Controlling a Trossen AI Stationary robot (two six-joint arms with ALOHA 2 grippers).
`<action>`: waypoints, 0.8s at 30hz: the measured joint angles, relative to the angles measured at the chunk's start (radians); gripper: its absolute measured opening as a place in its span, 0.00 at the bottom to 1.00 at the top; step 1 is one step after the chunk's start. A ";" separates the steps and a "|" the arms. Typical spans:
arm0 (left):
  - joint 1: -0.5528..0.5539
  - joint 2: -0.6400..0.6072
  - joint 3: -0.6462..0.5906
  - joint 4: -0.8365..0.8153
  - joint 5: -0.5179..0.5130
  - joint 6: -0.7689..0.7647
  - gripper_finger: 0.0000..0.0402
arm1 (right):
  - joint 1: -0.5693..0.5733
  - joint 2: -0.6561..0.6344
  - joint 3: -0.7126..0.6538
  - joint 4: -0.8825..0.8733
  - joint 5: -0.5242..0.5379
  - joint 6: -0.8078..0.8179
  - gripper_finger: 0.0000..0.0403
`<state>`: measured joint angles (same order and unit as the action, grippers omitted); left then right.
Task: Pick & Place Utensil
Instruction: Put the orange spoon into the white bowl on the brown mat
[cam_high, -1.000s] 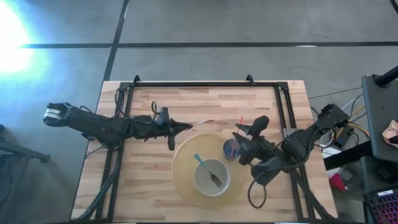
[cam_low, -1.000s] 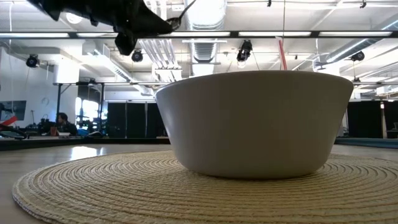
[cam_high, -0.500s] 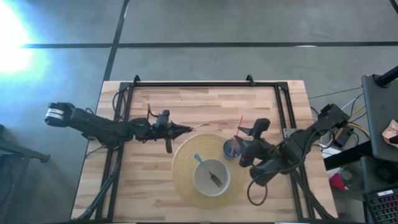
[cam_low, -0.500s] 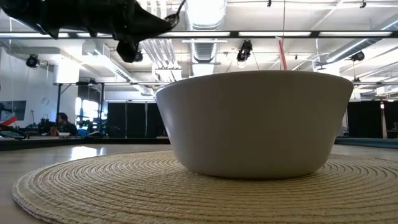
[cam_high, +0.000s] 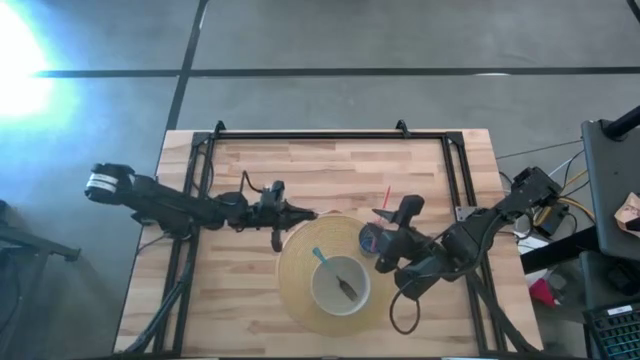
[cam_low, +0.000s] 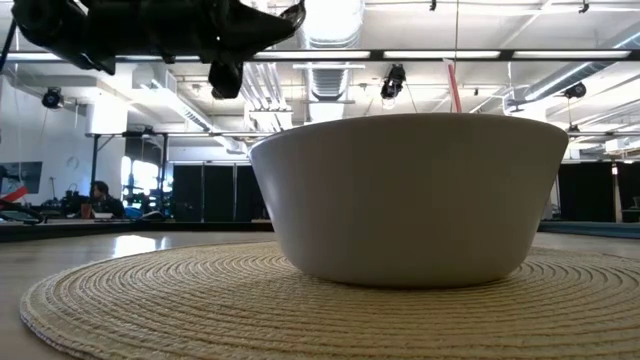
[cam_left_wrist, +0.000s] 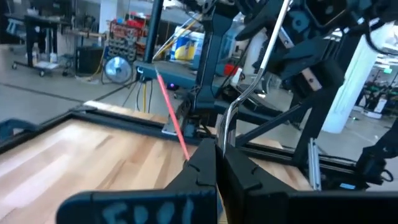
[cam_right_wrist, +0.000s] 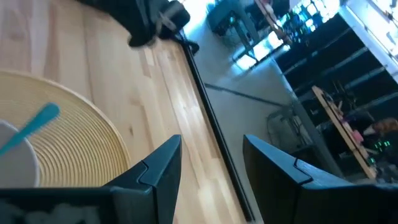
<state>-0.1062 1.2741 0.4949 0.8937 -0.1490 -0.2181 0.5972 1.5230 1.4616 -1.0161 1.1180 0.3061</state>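
A white bowl (cam_high: 340, 285) (cam_low: 410, 200) stands on a round woven placemat (cam_high: 297, 250) (cam_low: 150, 290). A teal-handled utensil (cam_high: 321, 257) (cam_right_wrist: 34, 127) leans inside it. On the mat's far right rim stands a small blue cup (cam_high: 370, 240) with a red stick (cam_high: 386, 194) (cam_left_wrist: 171, 115). My left gripper (cam_high: 305, 213) (cam_left_wrist: 219, 155) hovers at the mat's far left rim, shut on a thin metal utensil (cam_left_wrist: 261, 56). My right gripper (cam_high: 388, 238) (cam_right_wrist: 211, 146) hangs open over the blue cup, with nothing between its fingers. My left gripper pinches one end of the metal utensil (cam_left_wrist: 225, 134) between its two shut fingers. The fingers lie about level and come from the table's left. The utensil slants up and away from the fingertips, clear of the table and the mat.
A black frame (cam_high: 330, 136) runs round the wooden tabletop (cam_high: 240, 290) near its edges. Bare wood lies on the near left and far side of the mat. Cables and equipment (cam_high: 545, 215) sit off the right edge.
My left gripper has moved toward the table's right edge, onto the mat's rim, tipping up to about level; the metal utensil has swung up with it. My right gripper has come down toward the blue cup and rolled, still open.
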 joint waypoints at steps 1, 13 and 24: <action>0.000 0.006 0.001 0.011 0.000 0.012 0.00 | 0.000 0.000 0.000 0.031 -0.003 -0.025 0.41; 0.000 0.085 0.011 0.146 0.073 0.080 0.00 | -0.043 -0.001 0.000 0.427 -0.129 -0.377 0.41; 0.000 0.084 0.017 0.154 0.109 0.106 0.00 | -0.138 -0.003 -0.002 0.535 -0.435 -0.396 0.41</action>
<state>-0.1062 1.3582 0.5121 1.0473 -0.0395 -0.1123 0.4591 1.5200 1.4601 -0.4812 0.6831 -0.0903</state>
